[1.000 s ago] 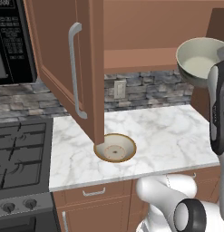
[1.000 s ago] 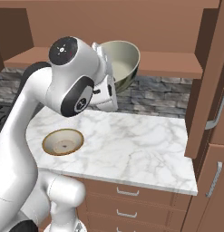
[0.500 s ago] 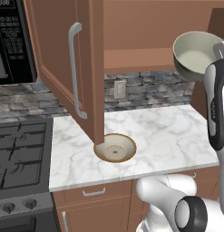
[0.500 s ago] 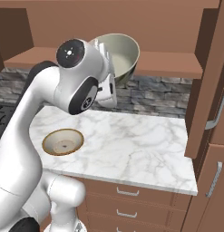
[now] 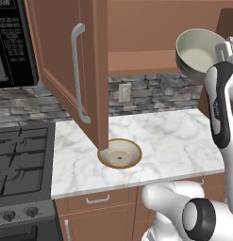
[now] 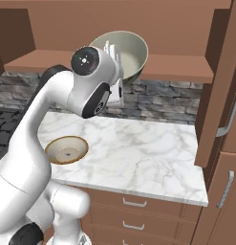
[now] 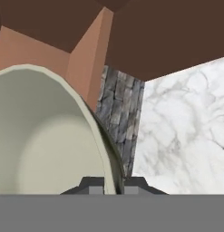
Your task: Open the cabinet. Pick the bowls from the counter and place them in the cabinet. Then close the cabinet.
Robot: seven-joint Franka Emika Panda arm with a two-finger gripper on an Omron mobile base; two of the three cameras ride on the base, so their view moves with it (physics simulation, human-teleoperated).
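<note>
Grey-green bowl held high at the open cabinet, cream bowl waiting on the counter.

The grey-green bowl (image 5: 199, 52) is in the air at about 2 o'clock in the left base view, tilted with its pale inside facing outward, level with the wooden shelf (image 5: 141, 62) of the cabinet (image 5: 85, 70), whose doors stand open. The gripper (image 7: 114, 183) is pressed together on the bowl's rim, one finger on each side of the thin wall. I judge the step is placing this bowl inside: it would be good to turn the bowl level first, bring it over the shelf edge without knocking it, and put it far enough in. The cream bowl (image 5: 120, 153) sits on the marble counter (image 5: 174, 141) at about 6 o'clock, just beside the lower corner of the left door.
</note>
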